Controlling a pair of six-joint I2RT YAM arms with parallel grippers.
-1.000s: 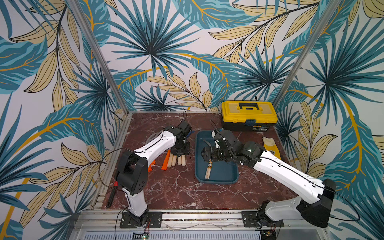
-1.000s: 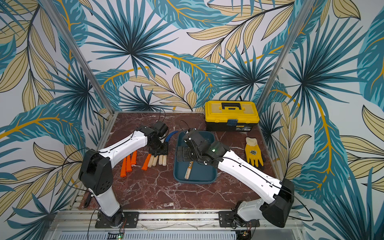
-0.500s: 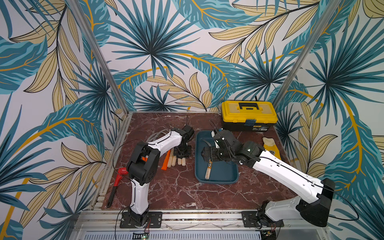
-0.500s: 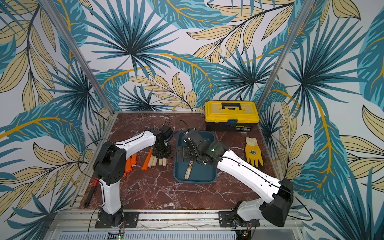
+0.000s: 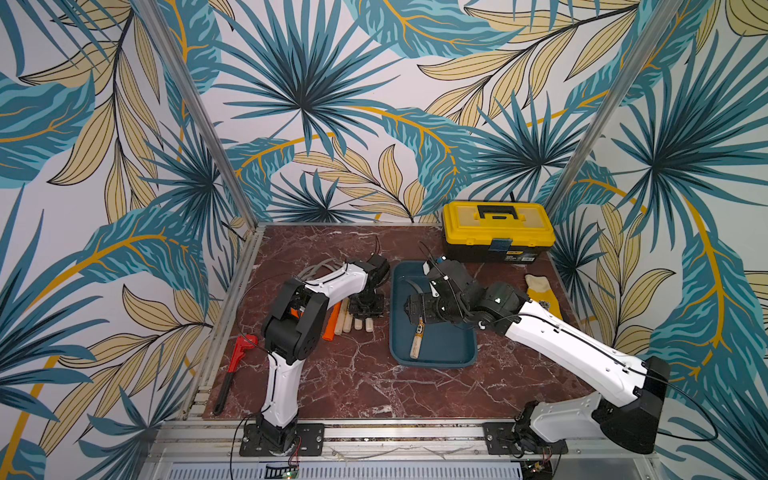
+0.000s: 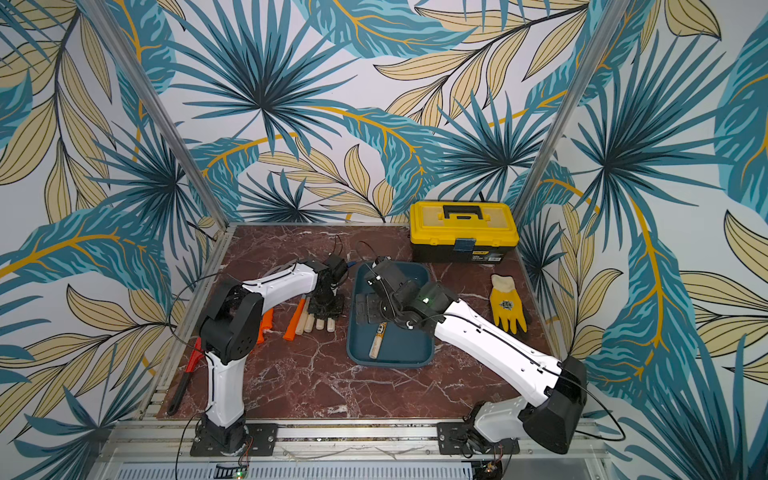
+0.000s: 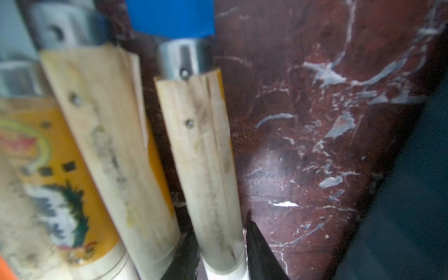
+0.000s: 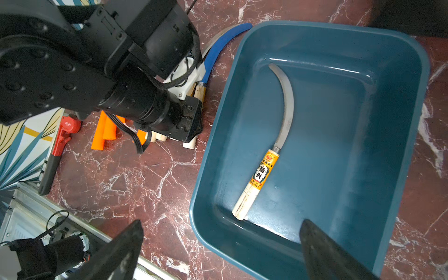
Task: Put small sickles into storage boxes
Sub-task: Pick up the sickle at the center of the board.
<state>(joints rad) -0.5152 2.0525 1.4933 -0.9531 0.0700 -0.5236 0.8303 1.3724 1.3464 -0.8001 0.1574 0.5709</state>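
A row of small sickles (image 5: 345, 322) with pale wood and orange handles lies left of the teal storage box (image 5: 436, 361). My left gripper (image 7: 221, 252) is down on that row. It is still part open around the wood handle (image 7: 203, 157) of the blue-bladed sickle (image 8: 218, 46), with one finger (image 7: 259, 249) on each side. It shows in both top views (image 5: 365, 307) (image 6: 326, 305). One wood-handled sickle (image 8: 264, 169) lies inside the box (image 6: 377, 338). My right gripper (image 8: 221, 230) hangs open over the box's left rim, empty.
A yellow-and-black toolbox (image 5: 496, 226) stands at the back right. Beside the box on the right lies a yellow glove (image 6: 507, 305). A red-headed wrench (image 5: 239, 357) rests along the table's left edge. Orange handles (image 6: 266, 322) sit under my left arm.
My left arm's elbow has swung right and forward, and its gripper has shifted slightly toward the handle ends. The right arm and the sickle in the box have not moved.
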